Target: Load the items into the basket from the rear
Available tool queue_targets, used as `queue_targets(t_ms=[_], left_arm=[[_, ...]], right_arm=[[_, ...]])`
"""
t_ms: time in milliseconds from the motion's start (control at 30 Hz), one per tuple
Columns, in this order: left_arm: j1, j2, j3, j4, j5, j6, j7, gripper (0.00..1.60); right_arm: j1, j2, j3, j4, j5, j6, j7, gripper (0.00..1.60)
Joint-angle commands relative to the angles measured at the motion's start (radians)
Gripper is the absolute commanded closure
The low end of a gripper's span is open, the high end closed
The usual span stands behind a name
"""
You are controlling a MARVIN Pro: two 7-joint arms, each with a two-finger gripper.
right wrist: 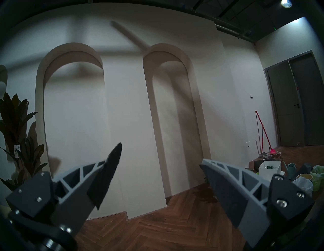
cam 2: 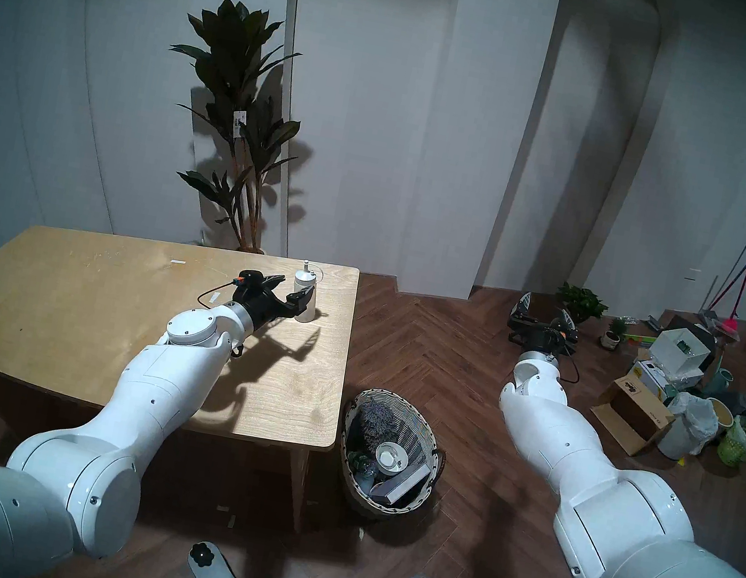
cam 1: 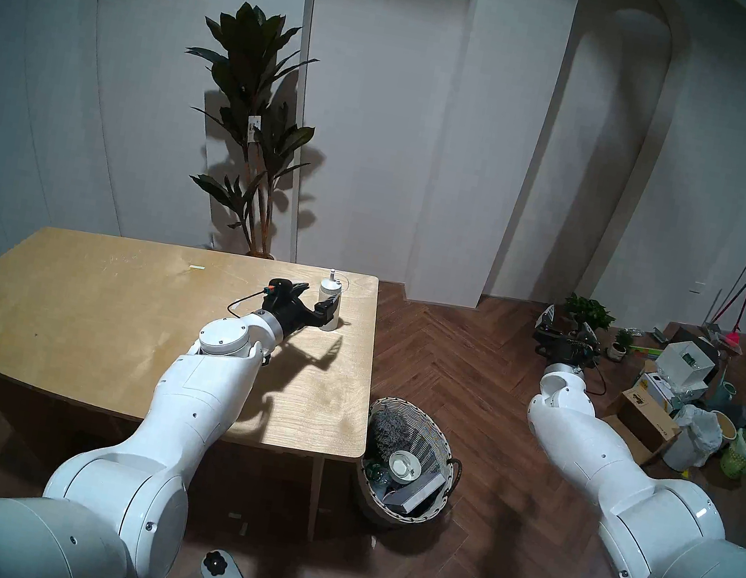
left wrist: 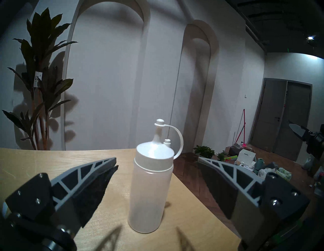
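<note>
A translucent white squeeze bottle [cam 1: 330, 296] [cam 2: 303, 291] [left wrist: 150, 189] with a nozzle tip stands upright near the far right corner of the wooden table [cam 1: 109, 309]. My left gripper [cam 1: 312, 298] [left wrist: 157, 159] is open, with one finger on each side of the bottle and a gap on both sides. The round wicker basket [cam 1: 437, 434] [cam 2: 419, 421] stands on the floor by the table's near right corner and holds several things. Among them is a clear, glinting thing with green [cam 1: 376, 470]. A thin black cable loops from my left gripper. My right gripper [cam 1: 568, 323] [right wrist: 160, 156] is open and empty, raised over the floor at the right.
A tall potted plant [cam 1: 249, 135] stands behind the table. Cardboard boxes [cam 1: 646, 418], a bagged bin [cam 1: 694, 437], a lime-green mesh basket [cam 1: 744, 453] and small plants [cam 1: 588, 311] crowd the floor at far right. A table leg [cam 1: 314, 494] stands beside the wicker basket.
</note>
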Motion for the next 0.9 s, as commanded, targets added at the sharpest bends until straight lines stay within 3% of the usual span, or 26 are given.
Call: queue_targets(t_ms=[0,400,867], left_arm=[[-0.093,-0.006,0.013,0.033,0.005,-0.030,-0.015,0.00],[-0.187,0.024,0.023,0.140,0.034,-0.028,0.007,0.00],[-0.260,-0.016,0.057,0.279,0.074,-0.043,0.046,0.00]], right_arm=[[-0.021,0.041,0.014,-0.071,0.002,-0.017,-0.013,0.00],[-0.070,0.063,0.024,-0.145,-0.002,-0.006,-0.039,0.00],[-0.121,0.104,0.033,-0.247,-0.016,0.001,-0.082,0.00]])
